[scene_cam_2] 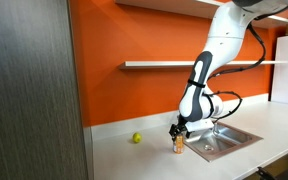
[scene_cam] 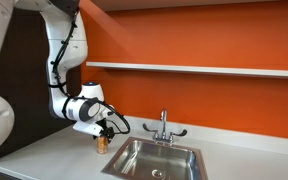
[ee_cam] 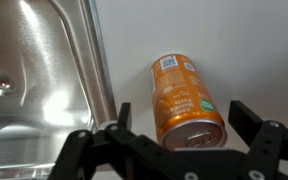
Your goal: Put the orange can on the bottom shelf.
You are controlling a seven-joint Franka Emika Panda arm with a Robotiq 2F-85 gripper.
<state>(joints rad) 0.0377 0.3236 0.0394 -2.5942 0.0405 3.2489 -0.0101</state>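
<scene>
The orange can (ee_cam: 184,102) stands upright on the grey countertop beside the sink; it also shows in both exterior views (scene_cam: 103,144) (scene_cam_2: 179,144). My gripper (ee_cam: 184,118) is directly above it with fingers spread wide on either side of the can's silver top, not touching it. In the exterior views the gripper (scene_cam: 104,132) (scene_cam_2: 179,130) points down right over the can. The bottom shelf (scene_cam: 194,68) (scene_cam_2: 184,64) is a long thin white ledge on the orange wall, well above the counter.
A steel sink (scene_cam: 154,158) (scene_cam_2: 224,138) (ee_cam: 34,70) with a faucet (scene_cam: 164,124) lies right beside the can. A yellow-green ball (scene_cam_2: 137,138) rests on the counter near the wall. A dark cabinet panel (scene_cam_2: 29,90) stands at the counter's end.
</scene>
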